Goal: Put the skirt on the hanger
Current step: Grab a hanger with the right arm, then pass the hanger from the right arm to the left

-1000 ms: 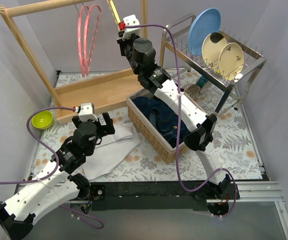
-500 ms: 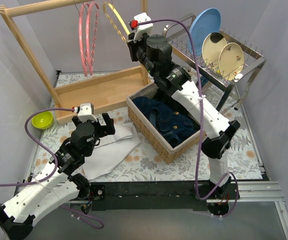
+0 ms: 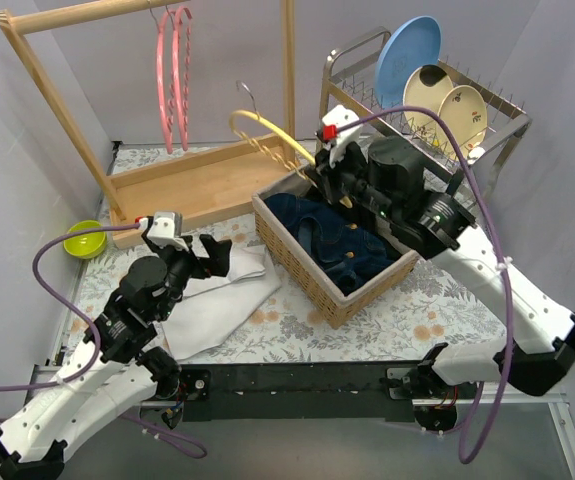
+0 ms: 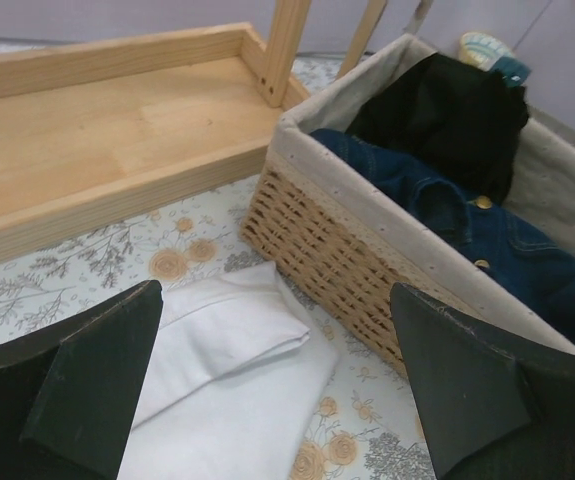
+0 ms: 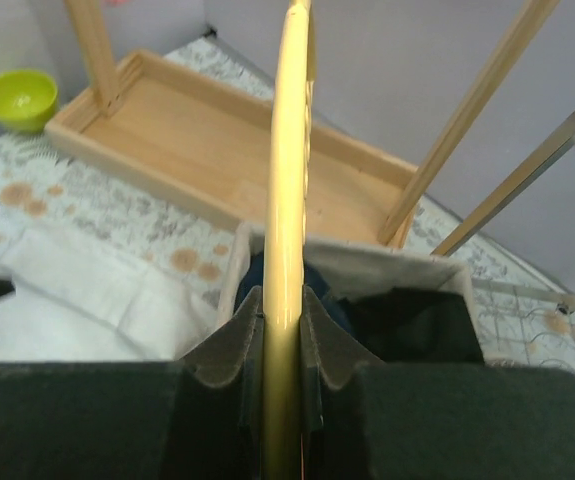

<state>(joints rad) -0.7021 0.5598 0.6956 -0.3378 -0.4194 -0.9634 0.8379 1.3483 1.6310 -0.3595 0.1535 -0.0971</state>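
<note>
The white skirt [image 3: 217, 297] lies folded on the floral table left of the basket; it fills the lower middle of the left wrist view [image 4: 232, 375]. My left gripper [image 3: 210, 255] hovers well above it, open and empty, jaws wide either side of the cloth [image 4: 277, 390]. My right gripper [image 3: 319, 172] is shut on the yellow hanger [image 3: 263, 135], held in the air above the basket's back left corner, hook end up. In the right wrist view the hanger [image 5: 287, 150] runs straight up from between the closed jaws [image 5: 281, 300].
A wicker basket [image 3: 307, 272] with dark denim clothes sits mid-table [image 4: 332, 250]. A wooden clothes rack [image 3: 187, 185] with two pink hangers [image 3: 170, 70] stands at the back left. A green bowl [image 3: 85, 239] is at the left, a dish rack [image 3: 437, 110] with plates back right.
My right arm has carried the yellow hanger down from the rack's top rail and forward to over the basket. My left gripper has shifted only slightly above the skirt.
</note>
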